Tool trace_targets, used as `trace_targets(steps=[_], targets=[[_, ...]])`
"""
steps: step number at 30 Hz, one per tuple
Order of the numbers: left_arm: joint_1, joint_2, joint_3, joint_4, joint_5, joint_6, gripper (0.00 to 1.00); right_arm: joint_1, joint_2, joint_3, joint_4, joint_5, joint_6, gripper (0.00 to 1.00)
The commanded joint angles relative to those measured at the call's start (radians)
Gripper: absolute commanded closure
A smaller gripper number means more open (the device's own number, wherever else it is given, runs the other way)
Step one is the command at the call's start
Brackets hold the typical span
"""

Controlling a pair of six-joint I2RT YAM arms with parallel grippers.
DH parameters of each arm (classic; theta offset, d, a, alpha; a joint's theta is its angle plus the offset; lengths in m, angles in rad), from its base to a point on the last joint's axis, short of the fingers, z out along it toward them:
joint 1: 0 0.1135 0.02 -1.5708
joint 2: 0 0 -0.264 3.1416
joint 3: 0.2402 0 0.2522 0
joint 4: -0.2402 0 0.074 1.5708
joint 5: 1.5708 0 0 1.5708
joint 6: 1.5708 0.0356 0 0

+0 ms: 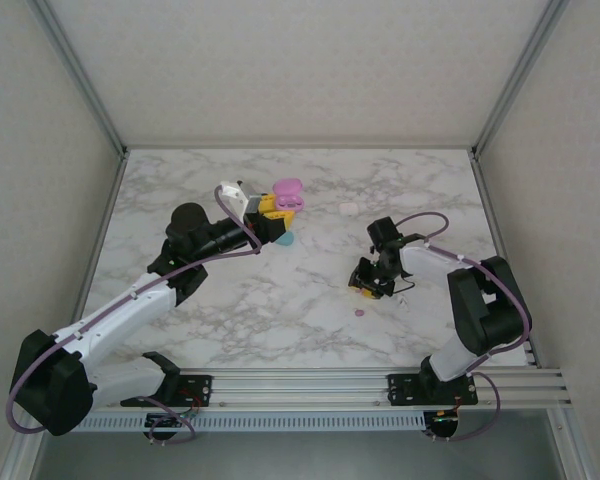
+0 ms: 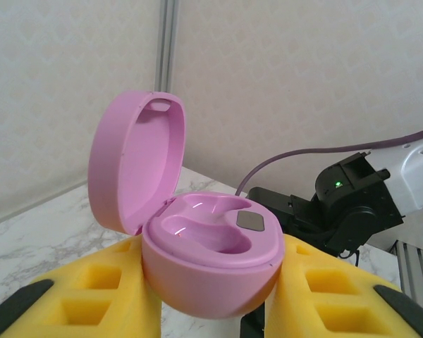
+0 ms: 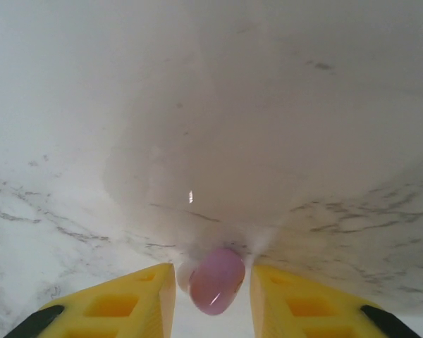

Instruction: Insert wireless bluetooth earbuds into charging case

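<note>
Foremost, rail: aluminium mounting bar along the near table edge, carrying both arm bases.
table: white marble-patterned top, pale walls on three sides.
second pink earbud: tiny pebble lying loose on the marble, just nearer than the right gripper.
right gripper: low over the marble, right of centre; its yellow fingers stand narrowly apart.
pink earbud: between those fingers, close to both; whether they pinch it cannot be told.
teal piece: on the marble, just nearer than the left gripper; bud or case, too small to tell.
left gripper: reached to the far centre, yellow fingers clamped on the pink charging case.
pink charging case: lid standing open and upright at the back; two moulded wells and a small grey patch face up.
pale piece: on the marble right of the case, apart from both grippers.
</note>
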Motion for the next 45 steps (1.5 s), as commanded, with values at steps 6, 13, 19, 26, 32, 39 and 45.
trace_targets(steps=[6, 13, 19, 26, 32, 39, 45], targets=[[-0.004, -0.006, 0.012, -0.012, -0.013, 0.019, 0.75, 0.027, 0.011, 0.048, -0.009, 0.000, -0.024, 0.67], [-0.004, -0.005, 0.015, -0.016, -0.013, 0.020, 0.75, 0.028, 0.023, 0.087, -0.042, 0.065, -0.013, 0.66], [-0.004, -0.009, 0.017, -0.020, -0.018, 0.023, 0.75, 0.028, 0.063, 0.143, -0.086, 0.112, 0.001, 0.64], [-0.004, -0.018, 0.018, -0.037, -0.025, 0.034, 0.75, 0.033, 0.076, 0.167, -0.133, 0.176, 0.027, 0.64], [-0.004, -0.012, 0.022, -0.035, -0.026, 0.035, 0.75, 0.043, 0.100, 0.172, -0.126, 0.149, 0.042, 0.64], [-0.004, -0.013, 0.023, -0.039, -0.027, 0.037, 0.75, 0.054, 0.131, 0.191, -0.113, 0.132, 0.042, 0.66], [-0.004, -0.019, 0.020, -0.046, -0.031, 0.039, 0.75, 0.063, 0.142, 0.212, -0.107, 0.128, 0.023, 0.67]])
